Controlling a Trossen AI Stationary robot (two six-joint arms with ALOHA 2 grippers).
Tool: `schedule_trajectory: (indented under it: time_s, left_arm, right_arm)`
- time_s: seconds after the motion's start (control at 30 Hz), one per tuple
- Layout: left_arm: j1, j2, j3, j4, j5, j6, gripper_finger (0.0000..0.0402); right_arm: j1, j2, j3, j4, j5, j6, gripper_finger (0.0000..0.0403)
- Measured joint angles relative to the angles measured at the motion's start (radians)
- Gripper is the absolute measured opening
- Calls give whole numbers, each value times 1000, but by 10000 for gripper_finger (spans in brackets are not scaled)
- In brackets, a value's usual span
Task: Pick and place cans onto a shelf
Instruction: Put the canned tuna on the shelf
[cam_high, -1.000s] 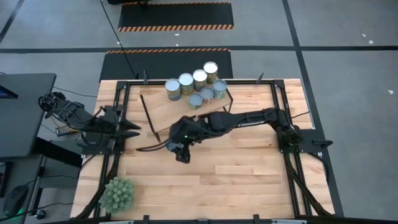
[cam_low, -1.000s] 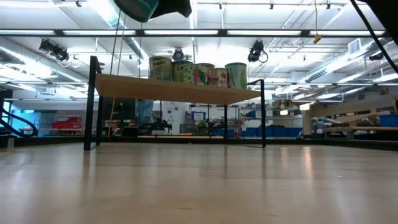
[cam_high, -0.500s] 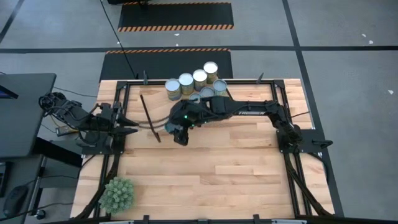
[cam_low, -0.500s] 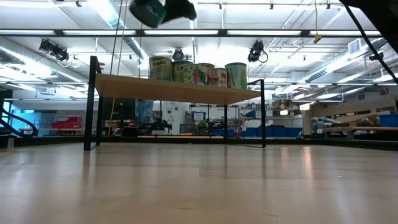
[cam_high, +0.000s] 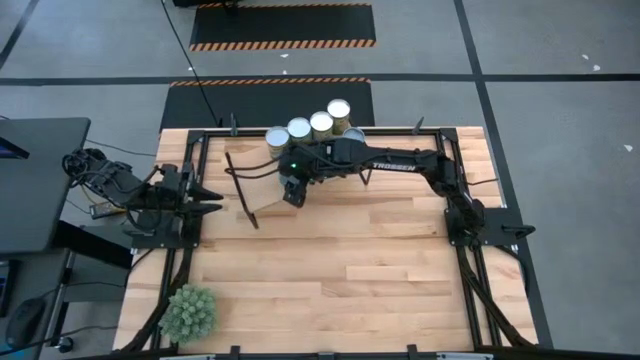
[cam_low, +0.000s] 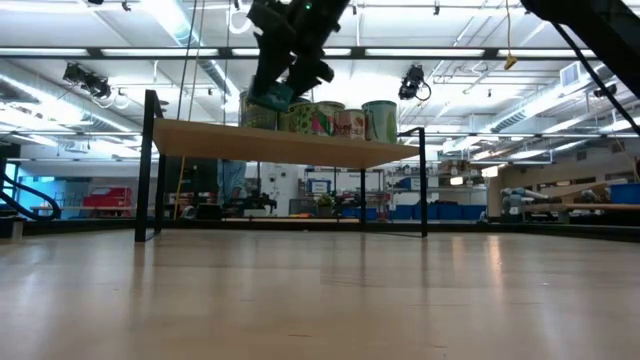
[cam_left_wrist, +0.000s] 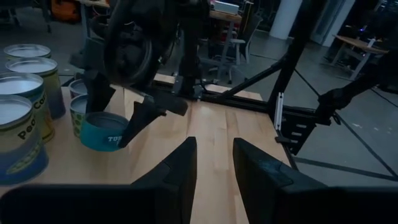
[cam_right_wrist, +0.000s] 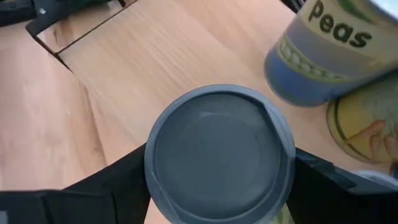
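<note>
1. Overhead, the right claw (cam_high: 291, 190) is clamped on a low teal can (cam_left_wrist: 104, 131), held just above the shelf (cam_high: 262, 200) near its left end, beside the standing cans (cam_high: 310, 128).
2. From above, 4 can tops show in a row along the shelf's far edge; a fifth shows just behind the right arm.
3. At table level, the cans stand side by side on the plank, and the held can (cam_low: 270, 97) hangs just in front of the leftmost.
4. The right wrist view shows the held can's grey-blue lid (cam_right_wrist: 219, 149) and a "Peas" can (cam_right_wrist: 329, 53) just beside it.
5. Left claw (cam_high: 205, 198) waits at the table's (cam_high: 330, 270) left edge, fingers slightly apart and empty.
6. A spiky green plant (cam_high: 189, 312) sits near the table's front left corner, well apart from the shelf.
</note>
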Motion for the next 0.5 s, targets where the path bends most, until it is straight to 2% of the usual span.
schedule_trajectory:
  time_s: [0.2, 0.5]
  left_arm:
    - [0, 0, 0, -6, -8, -2, 111]
    - [0, 0, 0, -6, -14, -3, 111]
  right_arm:
    - [7, -1, -33, 31, -13, -75, 298]
    - [35, -1, -52, 72, -29, -289, 298]
